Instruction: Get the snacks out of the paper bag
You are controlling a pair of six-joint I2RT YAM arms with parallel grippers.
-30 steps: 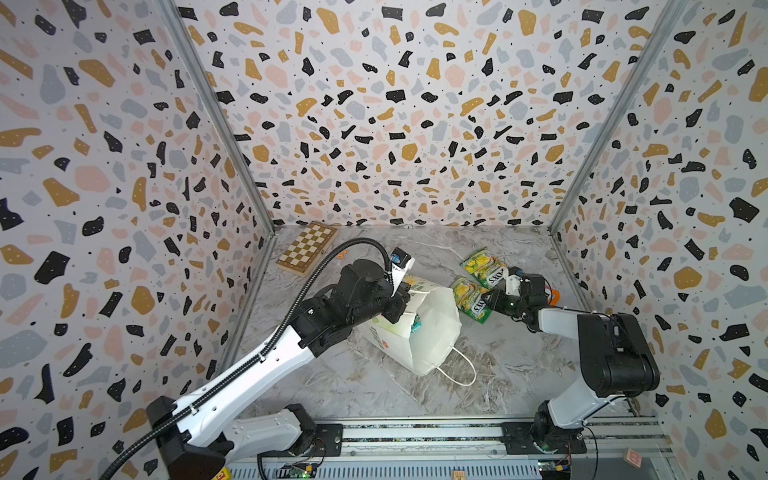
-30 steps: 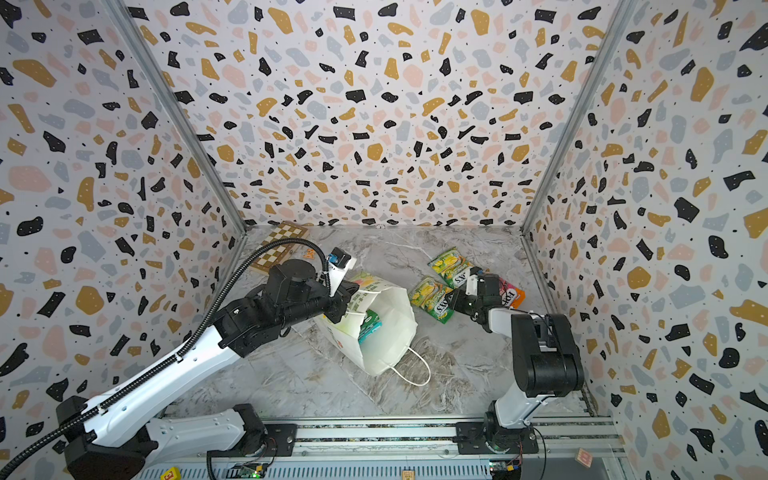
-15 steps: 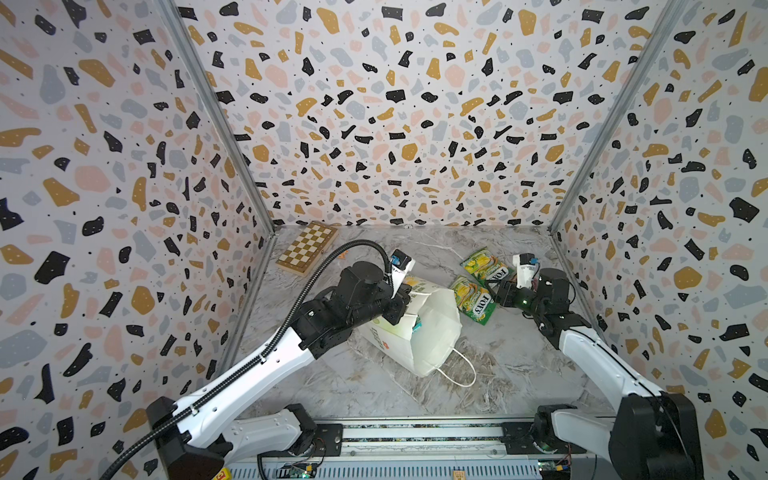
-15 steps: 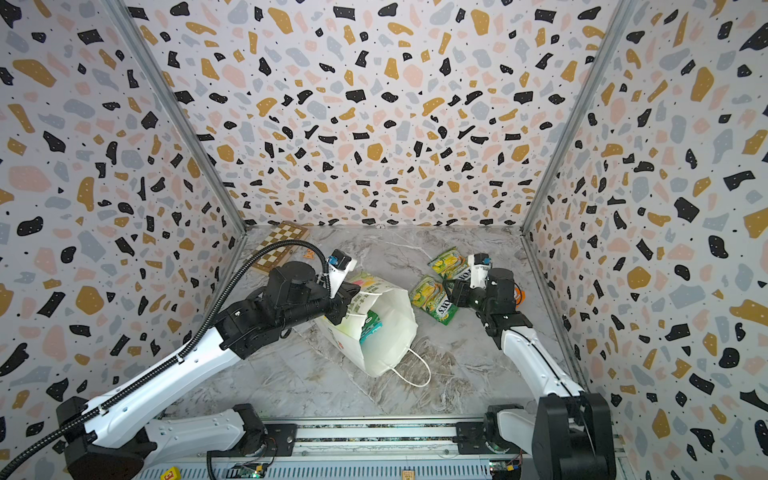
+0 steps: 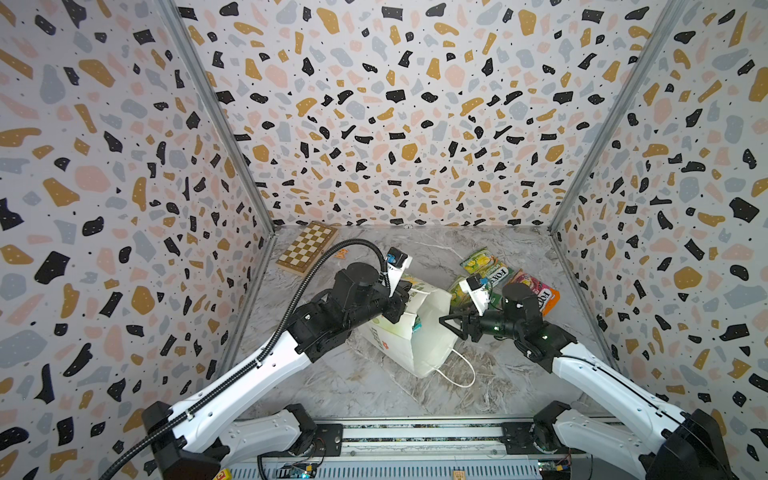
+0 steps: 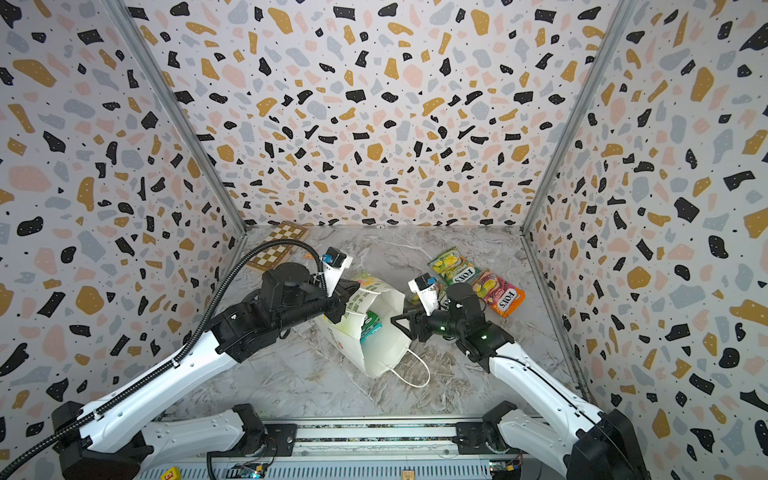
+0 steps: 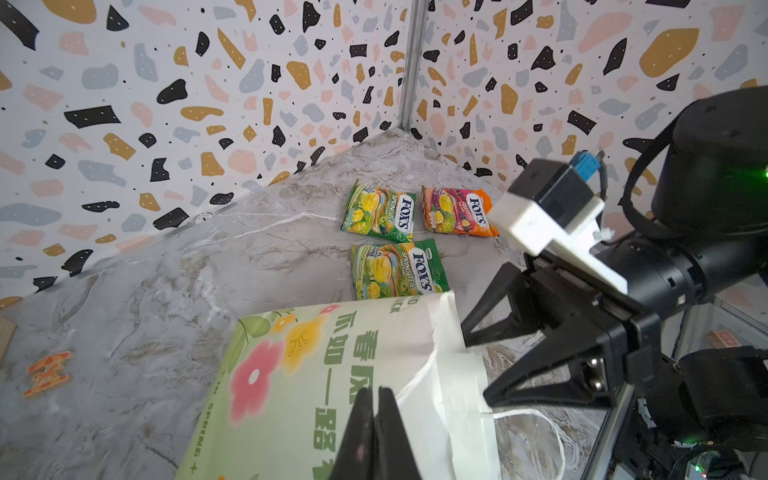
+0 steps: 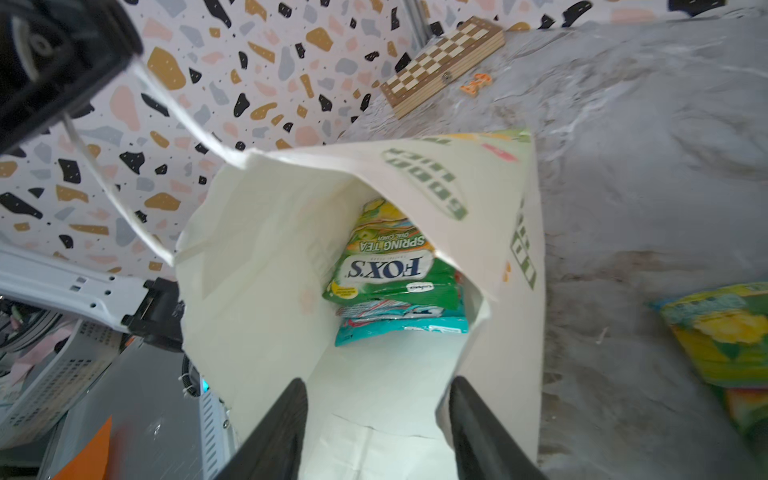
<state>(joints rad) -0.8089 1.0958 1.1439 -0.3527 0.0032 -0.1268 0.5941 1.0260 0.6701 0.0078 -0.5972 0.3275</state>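
Right at the open mouth of the paper bag (image 5: 399,349), near the centre of a top view, sits the right claw (image 5: 444,323), its jaws apart and empty, tips at the rim and pointing left. Seen from the right wrist, the snacks (image 8: 386,309) inside lie straight ahead of those tips, deeper in. A green packet (image 8: 390,266) is on top and a teal packet (image 8: 399,330) beneath. A red-and-white edge pressed between them may be a third; I cannot tell. The bag lies on its side on the marbled tabletop (image 5: 365,399). Its printed upper wall sags across part of the mouth, covering one corner of the green packet.

The left claw (image 7: 372,392), reaching in from the left of both top views, has its jaws pressed together on the bag's white cord handle (image 8: 193,129), which runs taut from the rim to it. A second cord handle (image 5: 473,374) lies slack on the tabletop at the bag's lower right.

Three packets lie out on the tabletop, right of centre and beyond the right claw. One green-yellow packet (image 7: 380,212) is just beside a pink-orange packet (image 7: 457,212). A second green-yellow packet (image 7: 399,270) is close to the bag's rim, partly hidden in the top views by the right wrist camera.

One chessboard (image 5: 307,247) sits at the upper left of the tabletop, one small orange scrap (image 5: 340,253) just beside it, both well apart from the bag.
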